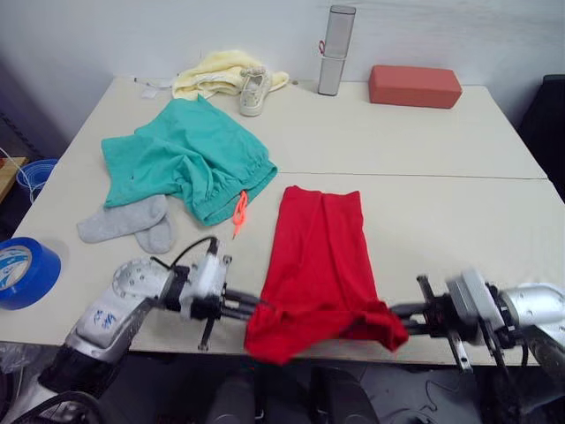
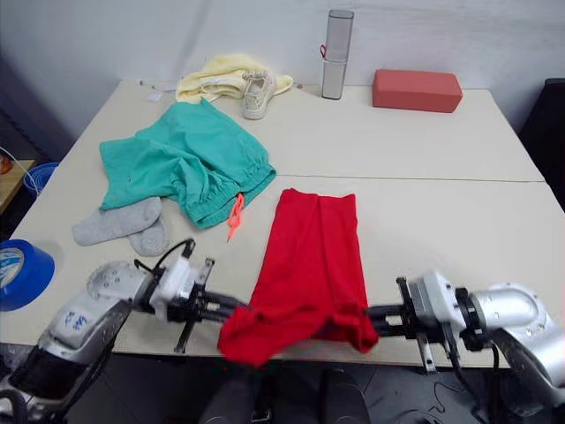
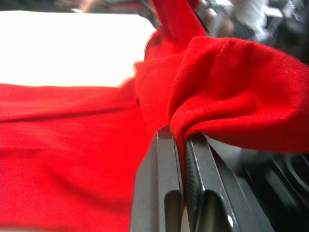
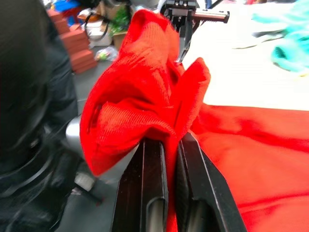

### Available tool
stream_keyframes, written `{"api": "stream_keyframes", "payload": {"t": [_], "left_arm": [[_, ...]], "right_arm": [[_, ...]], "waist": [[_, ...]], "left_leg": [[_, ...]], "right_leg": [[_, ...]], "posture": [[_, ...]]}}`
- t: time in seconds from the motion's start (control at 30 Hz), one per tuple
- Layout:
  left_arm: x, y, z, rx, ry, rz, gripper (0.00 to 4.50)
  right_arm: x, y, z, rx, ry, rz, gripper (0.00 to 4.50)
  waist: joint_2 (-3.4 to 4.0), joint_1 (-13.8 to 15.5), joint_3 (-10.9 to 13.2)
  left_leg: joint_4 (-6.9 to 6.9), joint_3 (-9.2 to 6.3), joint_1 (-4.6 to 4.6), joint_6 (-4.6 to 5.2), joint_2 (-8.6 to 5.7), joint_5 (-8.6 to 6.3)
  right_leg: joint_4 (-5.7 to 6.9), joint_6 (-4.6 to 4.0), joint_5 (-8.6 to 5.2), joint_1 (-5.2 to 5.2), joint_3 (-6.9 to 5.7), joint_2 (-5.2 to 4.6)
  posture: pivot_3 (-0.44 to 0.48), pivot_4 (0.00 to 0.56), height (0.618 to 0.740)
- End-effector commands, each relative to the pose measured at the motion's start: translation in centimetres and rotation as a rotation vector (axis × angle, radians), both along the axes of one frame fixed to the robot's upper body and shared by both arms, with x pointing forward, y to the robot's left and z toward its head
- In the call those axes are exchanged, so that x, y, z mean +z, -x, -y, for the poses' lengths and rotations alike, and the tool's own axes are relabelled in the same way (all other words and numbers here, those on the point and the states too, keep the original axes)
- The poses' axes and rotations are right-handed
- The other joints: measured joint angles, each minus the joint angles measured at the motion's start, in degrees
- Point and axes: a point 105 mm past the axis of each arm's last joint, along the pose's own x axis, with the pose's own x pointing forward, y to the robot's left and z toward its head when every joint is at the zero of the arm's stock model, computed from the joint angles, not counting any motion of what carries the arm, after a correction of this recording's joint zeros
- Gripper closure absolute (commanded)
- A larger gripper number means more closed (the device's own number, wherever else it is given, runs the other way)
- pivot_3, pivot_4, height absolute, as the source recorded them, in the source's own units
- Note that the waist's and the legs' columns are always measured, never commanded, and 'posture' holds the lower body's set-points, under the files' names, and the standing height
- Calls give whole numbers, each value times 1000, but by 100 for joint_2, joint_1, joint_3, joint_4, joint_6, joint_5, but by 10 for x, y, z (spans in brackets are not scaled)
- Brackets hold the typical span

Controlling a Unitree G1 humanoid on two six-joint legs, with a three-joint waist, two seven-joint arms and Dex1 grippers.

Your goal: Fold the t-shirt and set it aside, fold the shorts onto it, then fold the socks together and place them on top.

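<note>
— Where's the t-shirt (image 1: pixel 320 256) from your seat?

— I see it folded into a long narrow strip on the near half of the table (image 1: pixel 424 212), running from mid-table to the front edge. Its near end is lifted and bunched, sagging a little over the edge between the two grippers.

— And the grippers?

— My left gripper (image 1: pixel 256 305) pinches the near left corner of the t-shirt; in the left wrist view the two black fingers (image 3: pixel 159 188) are pressed close together with red cloth squeezed between them. My right gripper (image 1: pixel 395 311) has the near right corner the same way, fingers (image 4: pixel 147 188) nearly closed on a fold of the fabric. Both reach in from the sides at the table's front edge.

— What's around it?

— The shorts (image 1: pixel 181 157) lie crumpled to the left and further back, the orange drawstring (image 1: pixel 239 212) trailing toward the t-shirt's left edge but apart from it. The socks (image 1: pixel 128 223) lie just beside the shorts on the near-left side, touching them. Further back, a pale yellow cloth (image 1: pixel 216 72) with an off-white sneaker (image 1: pixel 253 91) resting against it, a tall silver cylinder (image 1: pixel 335 50) and a red block (image 1: pixel 415 86) along the far edge. A roll of blue tape (image 1: pixel 25 271) sits at the near left edge.

— Anything in the way?

— Nothing lies on the t-shirt, and the table right of it is bare.
</note>
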Motion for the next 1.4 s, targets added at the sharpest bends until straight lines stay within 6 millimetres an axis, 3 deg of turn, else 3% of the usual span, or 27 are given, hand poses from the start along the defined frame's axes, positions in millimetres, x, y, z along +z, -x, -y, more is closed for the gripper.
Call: {"api": "stream_keyframes", "payload": {"t": [0.03, 0.27, 0.57, 0.8, 1.0, 1.17, 1.2, 1.4], "left_arm": [[15, -24, -6, 102, 48, -129, 4500], [14, -85, -1, 324, 56, -301, 4500], [10, -142, 17, 500, 70, -399, 4500], [-1, -158, 24, 538, 47, -413, 4500], [12, -171, 31, 569, 145, -365, 4500], [10, -173, 35, 573, 150, -362, 4500], [9, -172, 36, 563, 144, -365, 4247], [8, -180, 26, 665, 146, -270, 2536]], "right_arm": [[11, -27, 2, -105, -43, -52, 4488], [10, -105, -3, -397, -61, -176, 4488], [1, -156, 8, -613, -12, -180, 4488], [-1, -169, 15, -689, -25, -211, 4488], [1, -174, 21, -730, -70, -211, 4488], [2, -176, 29, -763, -98, -220, 4488], [2, -177, 32, -780, -110, -209, 4498], [1, -175, 52, -861, -111, -161, 2596]], "waist": [[-2, -7, 2], [-2, -14, 2], [-13, 3, 9], [-13, -24, 9], [-14, -25, 9], [-14, -28, 9], [-14, -28, 9], [-14, -21, 9]], "left_leg": [[0, -1, -3, -2, 0, -1], [35, -3, -107, -1, -9, 46], [102, 6, -174, 30, -19, 61], [101, 11, -168, 29, -23, 62], [102, 15, -169, 27, -23, 62], [100, 16, -169, 26, -23, 61], [100, 17, -169, 26, -23, 61], [100, 21, -169, 26, -23, 61]], "right_leg": [[-1, 14, 8, -3, -4, 0], [27, 40, 22, -95, -15, 1], [72, 83, 47, -124, -55, 4], [81, 92, 56, -128, -39, -3], [83, 92, 57, -133, -30, -4], [83, 92, 57, -133, -31, -3], [83, 92, 57, -134, -31, -3], [88, 92, 57, -138, -26, -3]], "posture": [[0, 150, 740], [0, 150, 740], [0, 150, 740], [0, 150, 740], [0, 150, 740], [0, 150, 740], [0, 150, 740], [0, 150, 740]]}}
